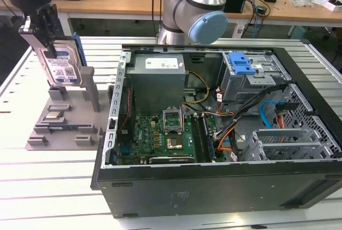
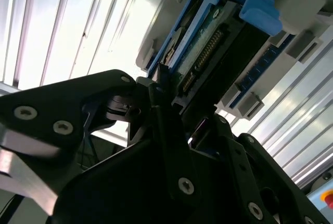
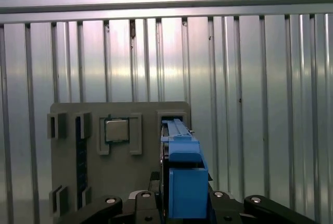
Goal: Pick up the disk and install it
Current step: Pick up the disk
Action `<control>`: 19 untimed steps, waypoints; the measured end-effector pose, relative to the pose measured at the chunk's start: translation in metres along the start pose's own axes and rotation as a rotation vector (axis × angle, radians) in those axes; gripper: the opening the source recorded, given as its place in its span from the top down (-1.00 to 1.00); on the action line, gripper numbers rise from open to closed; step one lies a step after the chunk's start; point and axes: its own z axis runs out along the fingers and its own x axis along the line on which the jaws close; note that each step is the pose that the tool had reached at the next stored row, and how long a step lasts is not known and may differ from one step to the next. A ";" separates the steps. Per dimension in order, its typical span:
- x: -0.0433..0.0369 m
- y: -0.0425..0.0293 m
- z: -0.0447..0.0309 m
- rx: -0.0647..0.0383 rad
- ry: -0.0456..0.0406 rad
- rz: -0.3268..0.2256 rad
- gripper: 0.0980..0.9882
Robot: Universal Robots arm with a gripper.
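We see an open computer case (image 1: 214, 187) on a slatted table (image 1: 53, 187); inside lie a motherboard (image 1: 160, 139) and a power supply (image 1: 157, 75); at the exterior view's left stands a grey holder (image 1: 59, 136) with a chip (image 3: 117, 129).

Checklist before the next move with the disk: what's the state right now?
1. Pincer shut on the disk: ok.
2. Disk upright, seen in the exterior view: ok.
3. Disk's lower edge clear of the grey fixture and its posts: cannot tell.
4. Computer case open, inside exposed: ok.
5. Drive cage under the blue latch free to take a disk: cannot tell.
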 end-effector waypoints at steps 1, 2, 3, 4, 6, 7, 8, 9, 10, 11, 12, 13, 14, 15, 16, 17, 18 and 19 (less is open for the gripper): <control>0.0000 0.0000 -0.0013 0.000 0.0000 0.000 0.40; 0.0000 0.0000 -0.0026 0.000 0.0000 0.000 0.40; 0.0000 -0.0001 -0.0039 0.000 0.0000 0.000 0.40; 0.0000 -0.0001 -0.0050 0.000 0.0000 0.000 0.40; 0.0000 -0.0001 -0.0079 0.000 0.0000 0.000 0.40; 0.0000 -0.0002 -0.0093 0.000 0.0000 0.000 0.40; 0.0000 -0.0002 -0.0129 0.000 0.0000 0.000 0.40; 0.0000 -0.0002 -0.0153 0.000 0.0000 0.000 0.40; 0.0000 -0.0002 -0.0173 0.000 0.0000 0.000 0.40; 0.0000 -0.0002 -0.0197 0.000 0.0000 0.000 0.40; 0.0000 -0.0003 -0.0213 0.000 0.0000 0.000 0.40; 0.0000 -0.0003 -0.0232 0.000 0.0000 0.000 0.40; 0.0000 -0.0003 -0.0247 0.000 0.0000 0.000 0.40; 0.0000 -0.0003 -0.0266 0.000 0.0000 0.000 0.40; 0.0000 -0.0004 -0.0280 0.000 0.0000 0.000 0.40; 0.0000 -0.0004 -0.0306 0.000 0.0000 0.000 0.40; 0.0000 -0.0005 -0.0336 0.000 0.0000 0.000 0.40; 0.0000 -0.0005 -0.0367 0.000 0.0000 0.000 0.40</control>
